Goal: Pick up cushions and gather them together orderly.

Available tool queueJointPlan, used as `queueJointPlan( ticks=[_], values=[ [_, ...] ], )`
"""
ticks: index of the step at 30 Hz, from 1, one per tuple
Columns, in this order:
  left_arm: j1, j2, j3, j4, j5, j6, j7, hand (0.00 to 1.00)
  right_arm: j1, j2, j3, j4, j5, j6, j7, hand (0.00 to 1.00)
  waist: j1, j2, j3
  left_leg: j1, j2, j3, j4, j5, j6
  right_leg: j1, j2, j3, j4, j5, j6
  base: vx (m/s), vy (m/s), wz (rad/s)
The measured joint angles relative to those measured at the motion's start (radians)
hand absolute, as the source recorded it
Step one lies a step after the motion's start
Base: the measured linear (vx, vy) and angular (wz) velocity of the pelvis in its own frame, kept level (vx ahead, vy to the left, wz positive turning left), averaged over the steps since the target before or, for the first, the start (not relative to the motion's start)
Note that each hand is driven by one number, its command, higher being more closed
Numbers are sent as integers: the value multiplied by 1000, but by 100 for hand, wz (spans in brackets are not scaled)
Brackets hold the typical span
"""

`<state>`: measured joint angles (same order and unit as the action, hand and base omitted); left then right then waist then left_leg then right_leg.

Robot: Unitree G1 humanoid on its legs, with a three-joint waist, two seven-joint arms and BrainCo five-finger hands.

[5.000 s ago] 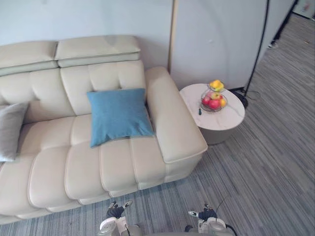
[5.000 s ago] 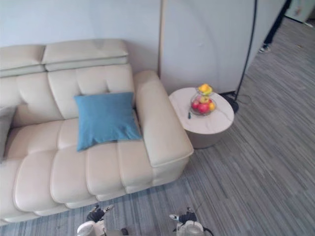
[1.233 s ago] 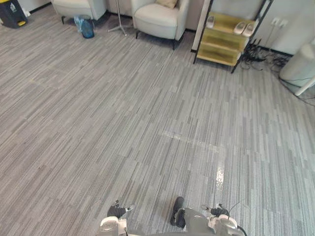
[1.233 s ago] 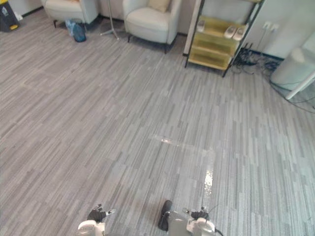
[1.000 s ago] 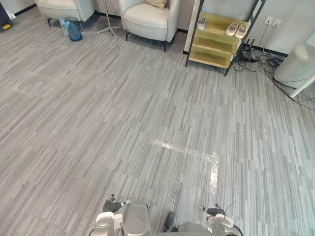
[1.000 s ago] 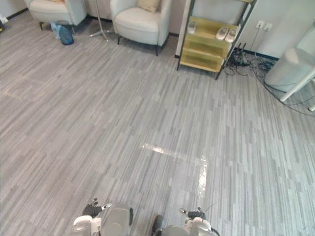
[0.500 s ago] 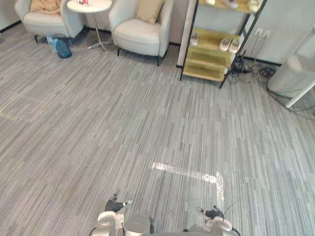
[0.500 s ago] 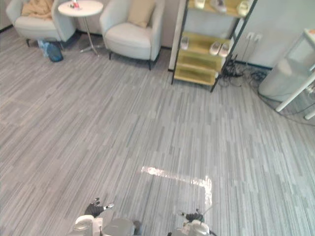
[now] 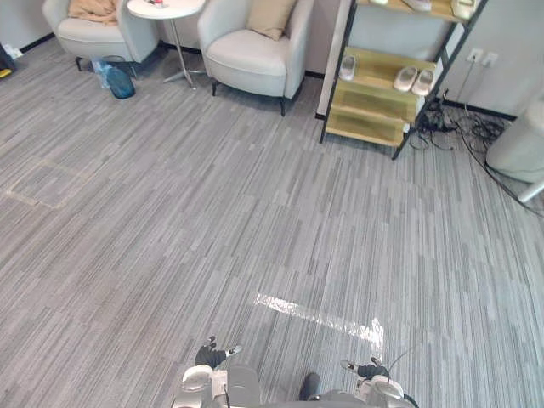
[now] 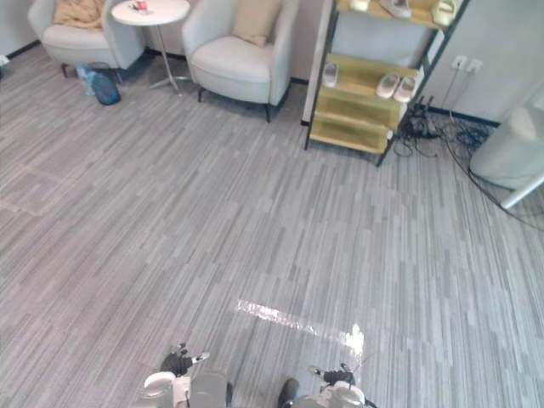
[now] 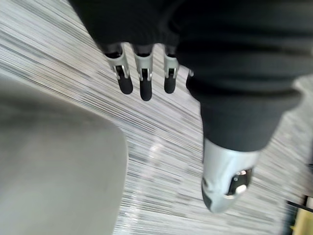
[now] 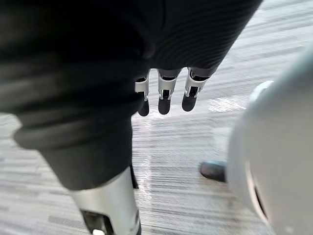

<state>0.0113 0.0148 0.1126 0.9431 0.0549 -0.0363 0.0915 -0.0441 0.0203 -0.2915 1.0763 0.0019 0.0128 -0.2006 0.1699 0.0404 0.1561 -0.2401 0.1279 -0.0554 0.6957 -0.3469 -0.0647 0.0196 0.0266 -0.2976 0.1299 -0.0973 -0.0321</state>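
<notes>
Left hand (image 9: 209, 354) and right hand (image 9: 369, 371) hang low over the grey carpet (image 9: 255, 212), fingers straight and relaxed, both empty. Beige cushion (image 9: 270, 15) leans upright in the far armchair (image 9: 246, 59); a tan bundle (image 9: 93, 8), possibly another cushion, lies on the neighbouring chair (image 9: 81, 36).

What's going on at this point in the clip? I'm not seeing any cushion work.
Nothing is being handled right now. The robot stands on open grey floor, its left hand and right hand hanging low, fingers relaxed and empty. Across the room a tan cushion leans in an armchair, between a round side table and a shoe shelf. No cushion has been picked up yet.
</notes>
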Motion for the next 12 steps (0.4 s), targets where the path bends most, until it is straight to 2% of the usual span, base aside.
queueJointPlan(
  ticks=[1,2,4,9,12],
  values=[
    [-2,-2,-16,1,0,1,0,0,-4,-2,0,-4,0,-1,-4,0,-2,6,-2,-2,-17,-24,-116,29,-1,-2,-3,8,0,-3,5,191,125,-29],
    [-8,0,-19,5,-9,1,1,0,-1,-6,-1,-5,-1,-3,-10,0,1,6,-7,19,-39,-31,-202,95,-3,-3,-13,29,0,-7,22,177,112,-20],
    [-11,11,-24,11,-20,0,1,0,19,14,0,-6,-1,-4,-12,0,0,-26,-17,44,-78,-23,-287,131,15,2,-44,37,-32,1,41,195,65,5],
    [-7,9,-17,22,-39,2,-2,0,59,20,-2,-45,-3,-4,-11,0,0,-35,-17,124,-120,-8,-346,137,24,68,-82,41,-69,5,55,169,59,6],
    [-7,9,-18,22,-40,1,-9,0,61,26,-19,-53,-4,-3,-11,0,0,-42,-26,142,-126,-7,-382,144,34,68,-88,43,-71,5,56,66,12,1]
  ],
)
